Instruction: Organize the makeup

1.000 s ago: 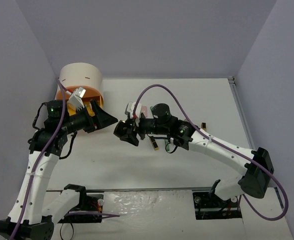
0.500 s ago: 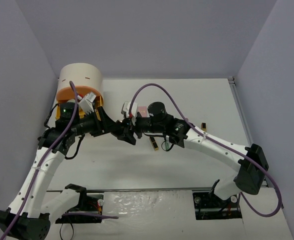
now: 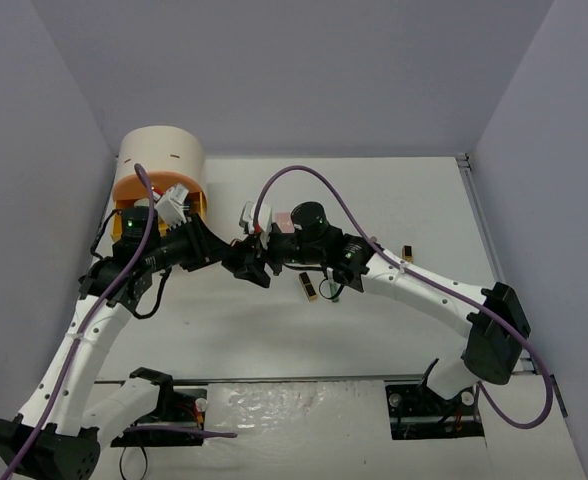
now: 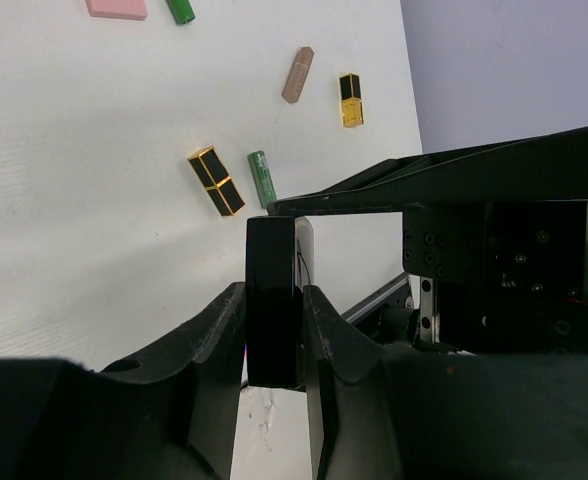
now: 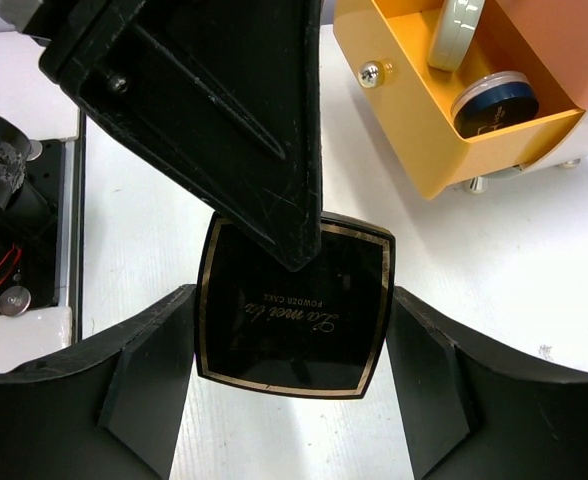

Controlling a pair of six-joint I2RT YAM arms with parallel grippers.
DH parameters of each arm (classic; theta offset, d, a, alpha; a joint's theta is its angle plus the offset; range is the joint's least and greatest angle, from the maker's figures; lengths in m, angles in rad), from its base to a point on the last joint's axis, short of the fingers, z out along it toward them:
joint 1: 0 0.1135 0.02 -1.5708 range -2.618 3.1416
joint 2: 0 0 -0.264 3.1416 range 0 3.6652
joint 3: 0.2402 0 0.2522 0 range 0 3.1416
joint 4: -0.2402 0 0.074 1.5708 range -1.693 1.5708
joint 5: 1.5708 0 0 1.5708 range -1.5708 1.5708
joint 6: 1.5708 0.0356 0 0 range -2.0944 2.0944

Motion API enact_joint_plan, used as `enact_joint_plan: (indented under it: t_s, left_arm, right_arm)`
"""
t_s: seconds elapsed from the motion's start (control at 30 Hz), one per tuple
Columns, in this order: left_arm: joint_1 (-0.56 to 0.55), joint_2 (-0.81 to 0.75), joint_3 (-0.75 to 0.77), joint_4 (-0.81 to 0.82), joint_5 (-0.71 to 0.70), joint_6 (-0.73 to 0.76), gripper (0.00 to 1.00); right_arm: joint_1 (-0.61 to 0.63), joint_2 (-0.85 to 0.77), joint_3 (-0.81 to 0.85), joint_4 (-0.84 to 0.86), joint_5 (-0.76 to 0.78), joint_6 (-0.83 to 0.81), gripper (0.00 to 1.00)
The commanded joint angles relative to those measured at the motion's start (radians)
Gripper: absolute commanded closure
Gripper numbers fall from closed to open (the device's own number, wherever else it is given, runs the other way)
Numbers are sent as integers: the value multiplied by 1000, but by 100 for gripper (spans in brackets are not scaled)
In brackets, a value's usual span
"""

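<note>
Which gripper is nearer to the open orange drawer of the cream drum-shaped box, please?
Left. The left gripper grips the black square compact just in front of the drawer. The right gripper holds the same compact from the farther side.

Black square compact [image 5: 294, 305]: gold-edged, shut, off the table [image 4: 74, 200], pinched by left gripper [image 4: 272, 292] and right gripper [image 5: 294, 330]. Lying flat to its right: gold-black tube [image 4: 215, 181], green tube [image 4: 262, 178], tan tube [image 4: 297, 75]. Blue compact [image 5: 494, 100] and sage compact [image 5: 457, 30] sit in orange drawer [image 5: 414, 130].
</note>
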Motion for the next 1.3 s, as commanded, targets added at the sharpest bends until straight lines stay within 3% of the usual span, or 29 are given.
enact_joint_plan:
  t_s: [0.0, 0.1, 0.17, 0.43, 0.57, 0.83, 1.27]
  left_arm:
    - [-13, -30, 12, 111, 8, -15, 100]
    - [-13, -55, 10, 120, -30, -10, 100]
    - [-13, -66, 10, 117, -57, 0, 100]
    - [22, -74, 41, 71, -349, 33, 100]
    - [107, -50, 71, 71, -481, 30, 100]
    - [354, -5, 66, 168, -575, -81, 100]
    - [486, 176, 73, 302, -663, -160, 100]
  right_arm:
    - [10, -17, 61, 93, -37, -16, 39]
    - [7, -37, 38, 80, -8, -14, 11]
    - [0, -61, 14, 74, 17, -10, 0]
    - [-107, -257, -122, 32, 138, 34, 0]
    - [-164, -377, -218, 20, 227, 52, 0]
    - [-186, -540, -353, 19, 344, 68, 0]
    - [-186, -614, -377, 35, 398, 77, 0]
